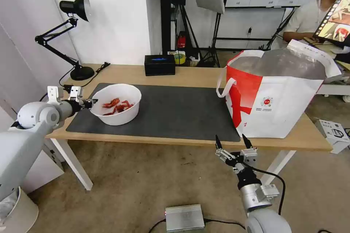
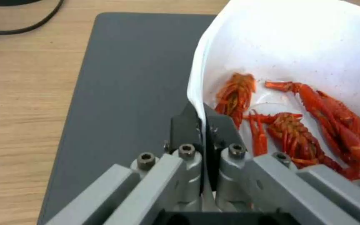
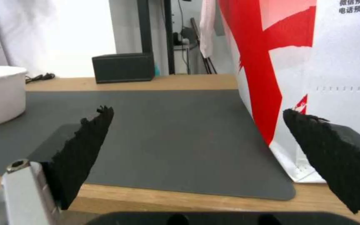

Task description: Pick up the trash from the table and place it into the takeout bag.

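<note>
White bowl rim clamped by left pincer; right pincer spread; bag print partly readable.

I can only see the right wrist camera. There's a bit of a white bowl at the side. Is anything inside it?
Observer: Yes, red crayfish shells lie in the white bowl.
Operator: Is the other arm touching it?
Observer: The left gripper is shut on the bowl's rim, one finger inside, one outside.
Operator: Is the big bag open on top?
Observer: Yes, the takeout bag stands open, silver lining showing. The right gripper is open, near the table's front edge.
</note>
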### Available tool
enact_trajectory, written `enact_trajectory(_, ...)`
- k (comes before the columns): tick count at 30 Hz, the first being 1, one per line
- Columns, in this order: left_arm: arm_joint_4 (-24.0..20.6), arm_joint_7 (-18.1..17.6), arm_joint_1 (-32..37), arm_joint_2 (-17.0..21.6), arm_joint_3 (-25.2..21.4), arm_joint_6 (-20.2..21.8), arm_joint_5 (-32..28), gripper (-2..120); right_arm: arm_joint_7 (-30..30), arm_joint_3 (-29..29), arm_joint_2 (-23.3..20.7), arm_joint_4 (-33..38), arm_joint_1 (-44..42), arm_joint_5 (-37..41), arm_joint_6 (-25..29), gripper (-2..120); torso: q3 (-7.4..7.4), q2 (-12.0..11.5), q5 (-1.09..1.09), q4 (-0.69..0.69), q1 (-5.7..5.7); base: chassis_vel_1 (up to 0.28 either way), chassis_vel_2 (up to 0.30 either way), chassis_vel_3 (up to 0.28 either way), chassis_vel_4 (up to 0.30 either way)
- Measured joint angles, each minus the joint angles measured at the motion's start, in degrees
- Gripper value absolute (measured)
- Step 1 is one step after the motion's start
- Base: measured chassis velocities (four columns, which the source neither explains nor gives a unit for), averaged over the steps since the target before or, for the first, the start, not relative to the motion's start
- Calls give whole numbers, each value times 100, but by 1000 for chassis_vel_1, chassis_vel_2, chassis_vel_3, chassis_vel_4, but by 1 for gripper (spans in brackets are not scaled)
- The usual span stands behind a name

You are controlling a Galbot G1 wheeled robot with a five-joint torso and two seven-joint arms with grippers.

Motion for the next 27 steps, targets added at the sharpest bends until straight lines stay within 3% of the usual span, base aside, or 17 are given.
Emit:
enact_trajectory(10,-197,-72,50,23,-63,1,-142,0,0,0,0,0,0,0,0,100,0,0,0,0,-1,0,0,0,0)
enact_trajectory(27,-845,-549,295,73,-329,145,-1157,0,0,0,0,0,0,0,0,100,0,0,1,1,0,0,0,0,0)
